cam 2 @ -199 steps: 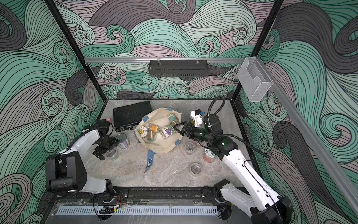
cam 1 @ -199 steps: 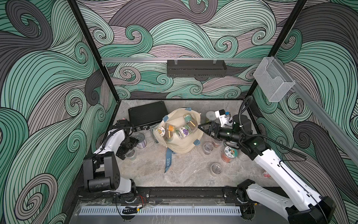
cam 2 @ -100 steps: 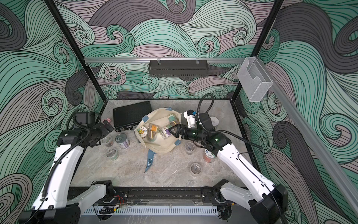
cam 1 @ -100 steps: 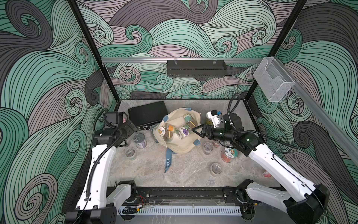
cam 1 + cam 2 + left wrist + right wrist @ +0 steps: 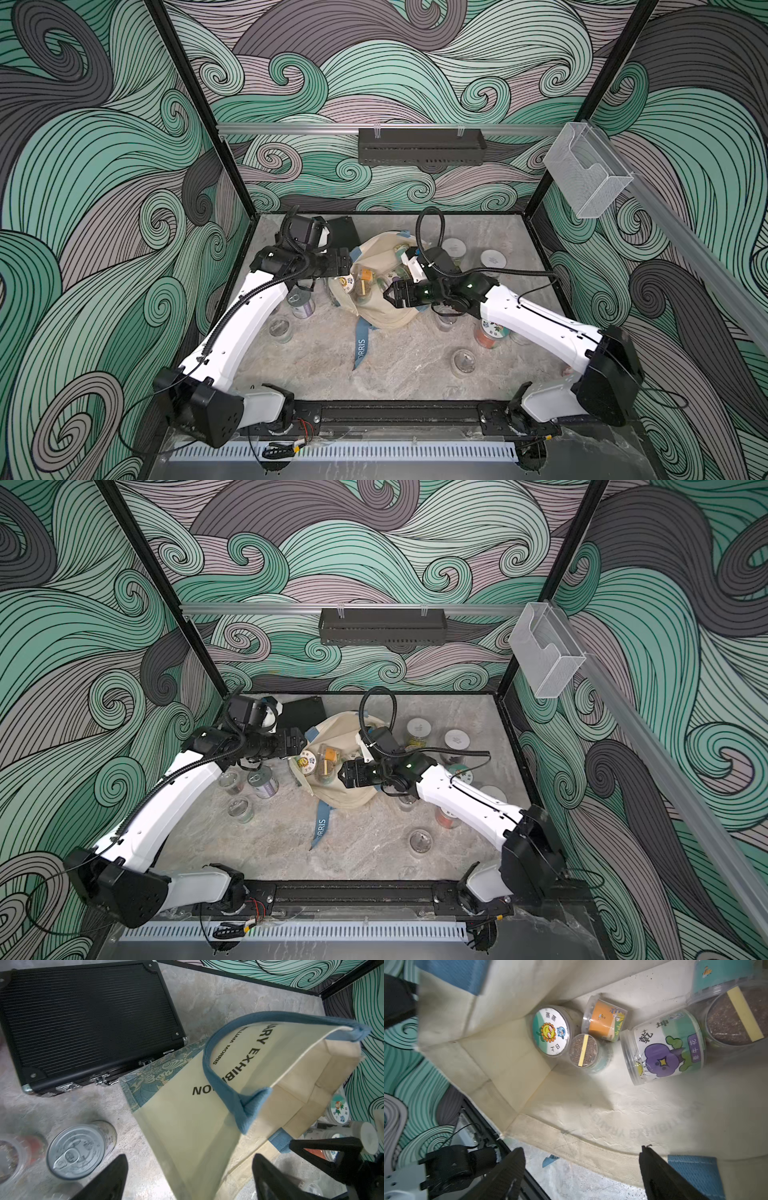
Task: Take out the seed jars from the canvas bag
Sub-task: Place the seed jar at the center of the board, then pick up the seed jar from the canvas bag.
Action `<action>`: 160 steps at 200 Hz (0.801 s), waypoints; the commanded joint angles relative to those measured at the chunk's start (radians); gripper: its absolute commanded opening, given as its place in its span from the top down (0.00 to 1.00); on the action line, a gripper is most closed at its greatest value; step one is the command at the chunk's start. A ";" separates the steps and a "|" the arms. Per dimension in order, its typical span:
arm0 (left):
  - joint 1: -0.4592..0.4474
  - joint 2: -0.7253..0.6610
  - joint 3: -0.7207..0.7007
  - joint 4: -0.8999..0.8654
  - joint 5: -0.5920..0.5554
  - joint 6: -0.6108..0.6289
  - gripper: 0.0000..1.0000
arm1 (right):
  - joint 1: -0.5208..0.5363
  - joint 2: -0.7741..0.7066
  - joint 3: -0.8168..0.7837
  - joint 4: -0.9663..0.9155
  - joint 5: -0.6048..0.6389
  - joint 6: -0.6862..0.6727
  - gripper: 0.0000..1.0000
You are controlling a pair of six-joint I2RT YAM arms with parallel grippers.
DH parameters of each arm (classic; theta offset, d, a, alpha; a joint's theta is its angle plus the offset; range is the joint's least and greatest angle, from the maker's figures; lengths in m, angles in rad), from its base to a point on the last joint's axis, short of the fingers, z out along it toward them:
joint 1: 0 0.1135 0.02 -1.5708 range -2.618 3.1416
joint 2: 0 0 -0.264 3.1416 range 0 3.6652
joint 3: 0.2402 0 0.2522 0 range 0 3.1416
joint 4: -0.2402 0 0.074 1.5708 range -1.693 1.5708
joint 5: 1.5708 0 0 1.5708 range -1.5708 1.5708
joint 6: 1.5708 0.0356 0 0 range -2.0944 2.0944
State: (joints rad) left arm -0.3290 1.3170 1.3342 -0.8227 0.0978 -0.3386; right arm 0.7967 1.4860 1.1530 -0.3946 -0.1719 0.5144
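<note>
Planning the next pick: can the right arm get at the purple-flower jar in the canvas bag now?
Probably yes. The right gripper sits at the canvas bag's open mouth, fingers spread, and the purple-flower jar lies on its side with nothing over it, though a bigger jar crowds one end.

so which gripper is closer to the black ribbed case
Left. The left gripper is at the rim of the canvas bag, beside the black ribbed case; the right gripper is across the bag from it.
</note>
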 commanded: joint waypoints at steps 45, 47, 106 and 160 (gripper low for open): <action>-0.003 0.022 -0.066 0.149 0.041 0.115 0.24 | 0.094 0.270 0.201 0.030 0.155 -0.123 0.17; -0.003 0.021 -0.069 0.153 0.041 0.117 0.24 | 0.098 0.278 0.208 0.030 0.158 -0.125 0.17; 0.014 -0.007 -0.132 0.221 0.045 0.116 0.24 | 0.132 0.454 0.338 0.029 0.251 -0.158 0.25; 0.049 -0.029 -0.169 0.263 0.105 0.090 0.24 | 0.133 0.570 0.401 0.031 0.300 -0.167 0.25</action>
State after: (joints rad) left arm -0.2974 1.3128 1.1732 -0.5991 0.1574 -0.2382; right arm 0.9298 2.0129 1.5105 -0.3603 0.0765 0.3656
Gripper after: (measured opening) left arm 0.764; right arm 0.755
